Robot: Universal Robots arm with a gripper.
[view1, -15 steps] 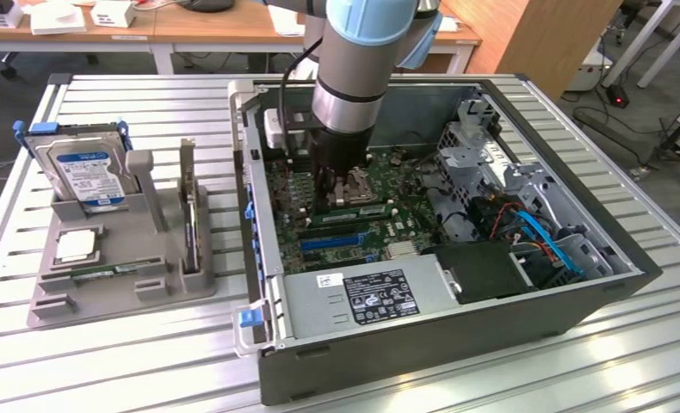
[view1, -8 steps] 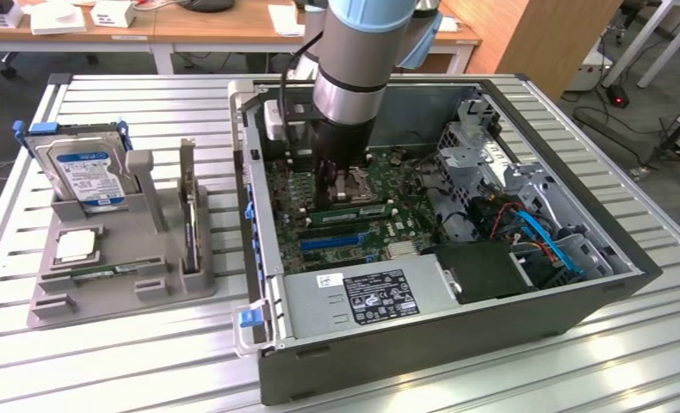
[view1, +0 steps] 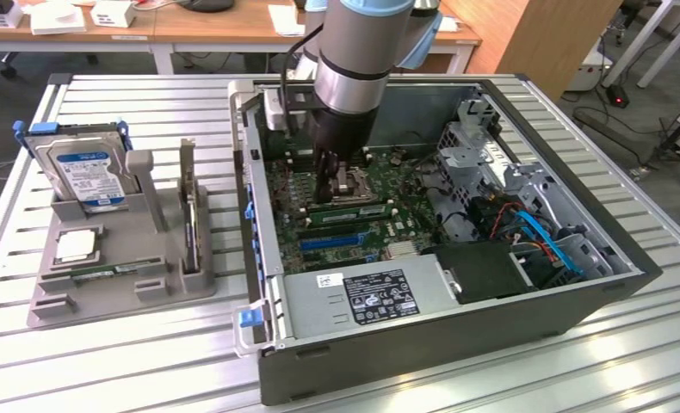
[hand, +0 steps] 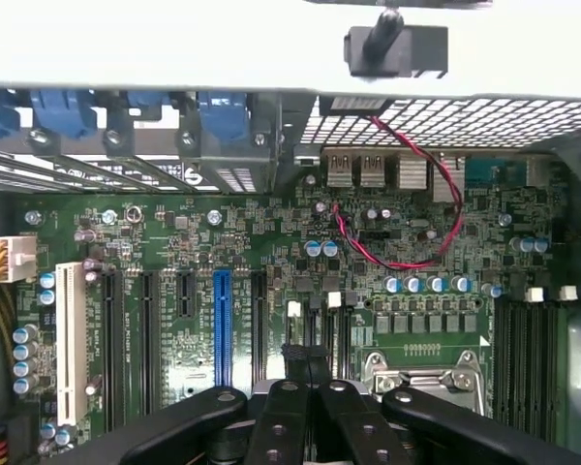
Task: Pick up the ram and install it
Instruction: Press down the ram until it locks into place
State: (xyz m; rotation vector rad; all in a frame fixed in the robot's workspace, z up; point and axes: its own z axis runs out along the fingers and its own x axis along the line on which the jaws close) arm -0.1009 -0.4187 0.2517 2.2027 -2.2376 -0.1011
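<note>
Closed claw (hand: 308, 407) hangs upright over motherboard (hand: 271, 252).

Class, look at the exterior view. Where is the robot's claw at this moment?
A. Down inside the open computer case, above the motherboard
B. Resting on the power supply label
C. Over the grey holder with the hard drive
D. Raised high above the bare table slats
A: the claw reaches down into the open case, just above the motherboard, well apart from the holder on the exterior view's left.
</note>
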